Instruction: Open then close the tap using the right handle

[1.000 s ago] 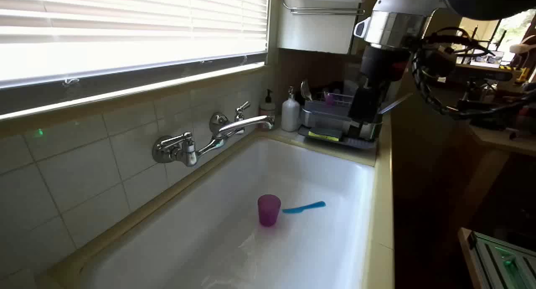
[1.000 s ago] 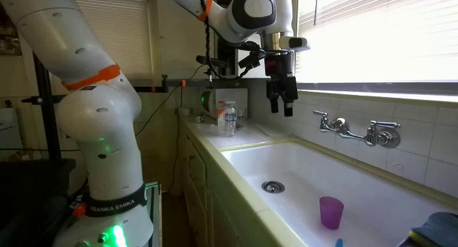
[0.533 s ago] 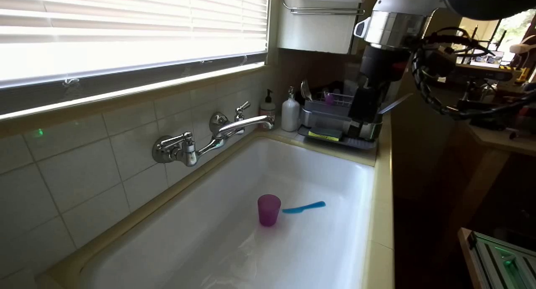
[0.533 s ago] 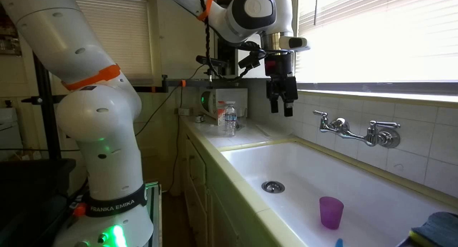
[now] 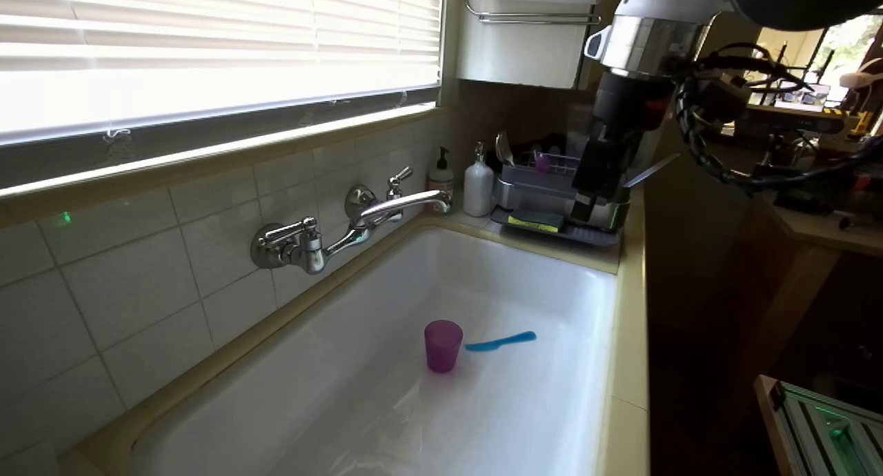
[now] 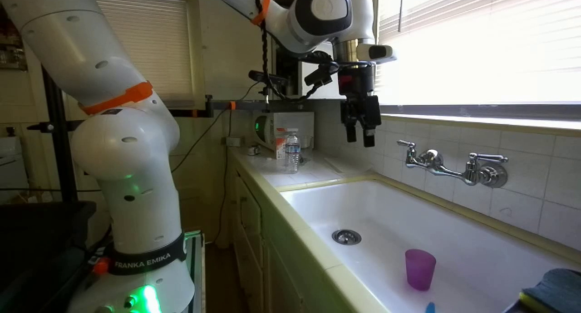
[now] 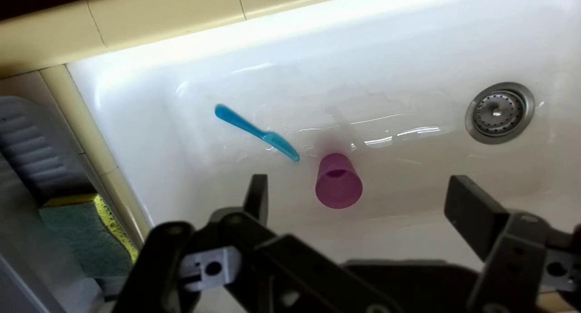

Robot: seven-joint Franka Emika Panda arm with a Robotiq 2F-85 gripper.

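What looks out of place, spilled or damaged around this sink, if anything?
Nothing plainly stands out: the cup stands upright in the sink, the knife lies loose beside it, both ordinary there, and the tap shows no visible damage.

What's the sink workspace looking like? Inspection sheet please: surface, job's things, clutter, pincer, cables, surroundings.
Surface: white sink, drain in plain view; shiny patches on the bottom, water or glare, cannot tell.
Job's things: wall-mounted tap; right handle on it, with nothing touching.
Running water: nothing seen at the spout.
Clutter: upright purple cup and blue knife in the sink, apart; sponge by the sink's end.
Pincer: open, holding nothing, above the sink, apart from the tap.
Cables: black cable strapped to the arm, apart from the tap.
Surroundings: window blind above the tap; dish rack and white pump bottle beside the sink; water bottle on the counter.
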